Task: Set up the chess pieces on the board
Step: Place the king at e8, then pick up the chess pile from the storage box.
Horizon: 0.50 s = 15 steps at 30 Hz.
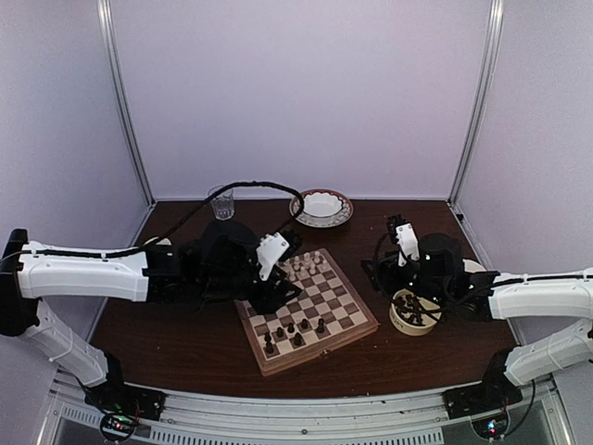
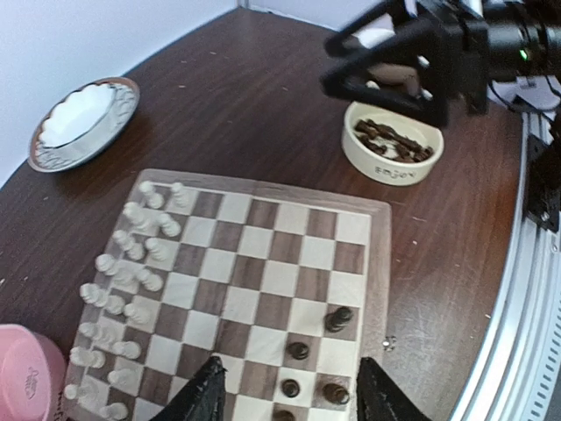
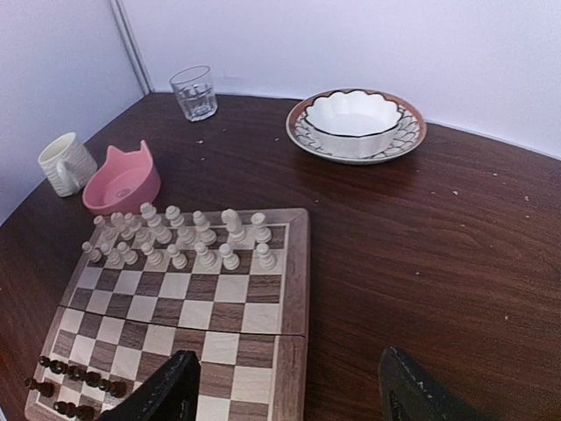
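Observation:
The board [image 1: 357, 326] lies in the middle of the table. Cream-white chessmen [image 1: 306, 265] fill its far end. Several dark chess pieces [image 1: 295, 329] stand at its near end. My left gripper [image 2: 289, 390] hangs half open well above the board, and dark pieces [image 2: 299, 350] stand on squares below it, none of them gripped. More dark pieces [image 2: 390, 139] lie in a cream bowl [image 1: 397, 321] right of the board. My right gripper [image 1: 414, 295] hovers over that bowl. In its wrist view the right gripper [image 3: 289, 395] is wide open and empty, looking across the board [image 3: 294, 263].
A white and brown scalloped bowl [image 1: 321, 207] and a drinking glass [image 1: 222, 203] stand at the back. A pink cat-eared cup [image 3: 123, 180] and a white mug [image 3: 66, 162] sit left of the board. A metal rail runs along the near table edge.

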### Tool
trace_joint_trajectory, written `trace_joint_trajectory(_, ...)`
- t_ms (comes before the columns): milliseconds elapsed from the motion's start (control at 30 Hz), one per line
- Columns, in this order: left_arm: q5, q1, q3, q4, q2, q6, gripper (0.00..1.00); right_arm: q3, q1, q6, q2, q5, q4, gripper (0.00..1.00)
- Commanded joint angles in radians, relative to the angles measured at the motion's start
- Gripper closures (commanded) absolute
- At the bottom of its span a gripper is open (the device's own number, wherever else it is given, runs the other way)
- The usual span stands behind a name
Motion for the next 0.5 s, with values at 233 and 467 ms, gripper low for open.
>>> trace_joint_trajectory(233,-0.211,0.175,-0.301,0.243,-0.235,-0.178,0.45,0.181,0.020,0.059,0.102,0.000,-0.209,0.02)
trace_joint_trajectory(467,-0.304,0.177,-0.360,0.269,-0.292,-0.213,0.24,0.336,0.019,0.070,0.091,0.201,-0.511,0.00)
